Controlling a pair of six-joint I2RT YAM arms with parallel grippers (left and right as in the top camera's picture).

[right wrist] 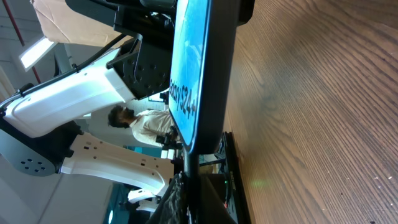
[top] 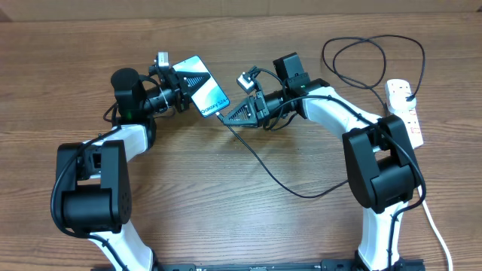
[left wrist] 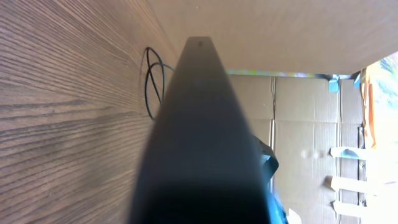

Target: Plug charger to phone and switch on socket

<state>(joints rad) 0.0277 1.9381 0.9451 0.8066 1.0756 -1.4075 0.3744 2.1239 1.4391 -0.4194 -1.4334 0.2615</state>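
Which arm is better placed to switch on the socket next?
Right, probably. The socket lies at the right edge, beside the right arm; the left gripper, shut on the phone, is far across the table. The right gripper is shut on the charger at the phone's end and must release first.

From my left wrist the phone [left wrist: 199, 143] is a dark blur cut off at the bottom edge, hiding the fingers of my left gripper [top: 183, 85]. From overhead the tip of the charger [top: 279, 169] is lost between phone and my right gripper [top: 235, 113]; I cannot tell if it is in. The socket [top: 404, 105] by the right edge of the table [top: 226, 226] is partly behind my right arm [top: 380, 158], its switches too small to read.
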